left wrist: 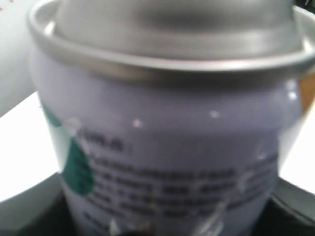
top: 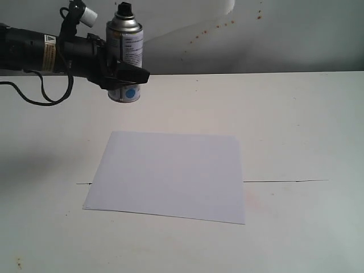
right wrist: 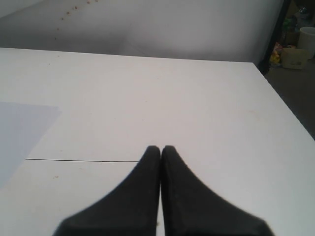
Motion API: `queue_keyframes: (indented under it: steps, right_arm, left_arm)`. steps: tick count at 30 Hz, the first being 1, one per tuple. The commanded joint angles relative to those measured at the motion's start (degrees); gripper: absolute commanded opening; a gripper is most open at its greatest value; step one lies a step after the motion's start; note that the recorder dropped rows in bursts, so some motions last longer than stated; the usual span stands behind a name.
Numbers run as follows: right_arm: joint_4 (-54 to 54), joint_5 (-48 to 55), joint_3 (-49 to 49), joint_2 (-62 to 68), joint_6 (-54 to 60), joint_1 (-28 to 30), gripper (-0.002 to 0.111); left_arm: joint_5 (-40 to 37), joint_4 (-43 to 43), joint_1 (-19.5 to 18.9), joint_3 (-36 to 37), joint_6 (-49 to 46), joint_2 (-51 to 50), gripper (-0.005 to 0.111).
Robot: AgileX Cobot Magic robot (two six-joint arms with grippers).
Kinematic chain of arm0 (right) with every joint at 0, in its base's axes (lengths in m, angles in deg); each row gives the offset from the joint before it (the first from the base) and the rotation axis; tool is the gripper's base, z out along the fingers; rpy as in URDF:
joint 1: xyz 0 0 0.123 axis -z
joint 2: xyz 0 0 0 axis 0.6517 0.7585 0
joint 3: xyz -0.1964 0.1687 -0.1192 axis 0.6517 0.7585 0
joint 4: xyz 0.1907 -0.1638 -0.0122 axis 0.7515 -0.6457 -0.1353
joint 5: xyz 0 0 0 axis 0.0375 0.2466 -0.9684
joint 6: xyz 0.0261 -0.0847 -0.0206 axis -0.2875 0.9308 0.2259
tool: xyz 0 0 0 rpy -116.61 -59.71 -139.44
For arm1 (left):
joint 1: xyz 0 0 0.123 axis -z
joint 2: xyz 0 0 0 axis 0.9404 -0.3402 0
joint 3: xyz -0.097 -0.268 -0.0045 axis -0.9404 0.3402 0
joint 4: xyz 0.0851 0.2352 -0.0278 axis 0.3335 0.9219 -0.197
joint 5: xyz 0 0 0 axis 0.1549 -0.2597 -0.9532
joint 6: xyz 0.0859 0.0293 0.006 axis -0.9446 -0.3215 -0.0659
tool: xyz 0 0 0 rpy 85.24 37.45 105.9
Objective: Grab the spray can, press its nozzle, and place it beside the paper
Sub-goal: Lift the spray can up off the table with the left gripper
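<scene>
In the exterior view I am watching the left gripper (top: 128, 77) clamping the can (top: 126, 40) around its lower body, holding it upright and clear of the table (top: 296, 125), beyond the far left corner of the paper (top: 170, 176). Nothing is touching the nozzle (top: 124, 8). In the left wrist view the can (left wrist: 167, 147) is filling the picture, blurred, so I am reading the grip from outside. In the right wrist view the right gripper (right wrist: 161, 152) is hanging over the bare table (right wrist: 197, 98) with its jaws pressed together and nothing between them, the paper (right wrist: 19, 128) showing off to one side. I am judging the pick-up done, with the nozzle press and the setting down beside the paper left to do.
</scene>
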Motion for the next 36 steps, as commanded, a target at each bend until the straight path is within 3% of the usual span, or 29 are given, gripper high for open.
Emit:
queue_keyframes:
  steps: [1, 13, 31, 36]
  right_arm:
    - [-0.3, -0.3, 0.1, -0.1, 0.1, 0.2, 0.000]
    - [-0.3, -0.3, 0.1, -0.1, 0.1, 0.2, 0.000]
    - [-0.3, -0.3, 0.1, -0.1, 0.1, 0.2, 0.000]
    - [-0.3, -0.3, 0.1, -0.1, 0.1, 0.2, 0.000]
  left_arm:
    - [0.0, -1.7, 1.2, -0.1, 0.7, 1.2, 0.000]
    - [-5.4, -7.3, 1.2, -0.1, 16.0, 1.2, 0.000]
    - [-5.4, -10.8, 1.2, 0.3, 20.1, 1.2, 0.000]
    - [-9.4, -17.9, 2.3, 5.1, 13.0, 1.4, 0.000]
